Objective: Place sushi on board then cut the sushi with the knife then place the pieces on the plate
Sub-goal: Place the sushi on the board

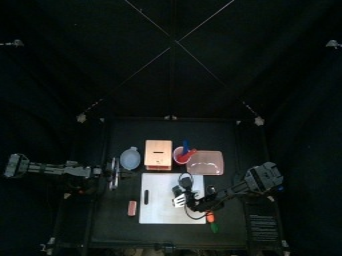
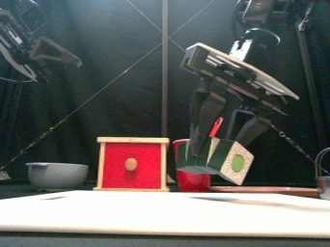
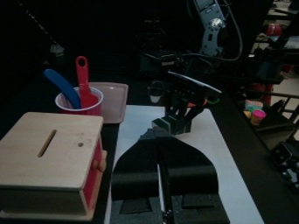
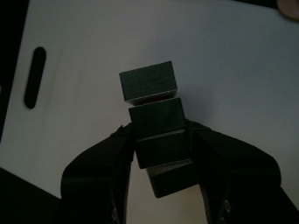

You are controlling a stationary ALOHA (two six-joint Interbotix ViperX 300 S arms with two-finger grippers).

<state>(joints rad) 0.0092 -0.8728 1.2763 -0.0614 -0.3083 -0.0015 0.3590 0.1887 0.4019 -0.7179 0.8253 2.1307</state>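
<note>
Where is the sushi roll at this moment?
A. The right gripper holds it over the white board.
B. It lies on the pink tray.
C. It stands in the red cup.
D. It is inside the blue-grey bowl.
A: the right gripper clamps the sushi roll between its jaws, with the white board beneath.

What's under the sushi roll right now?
Only bare white cutting board shows beneath the sushi roll, which the right gripper holds. The patch directly under roll and jaws is hidden.
</note>
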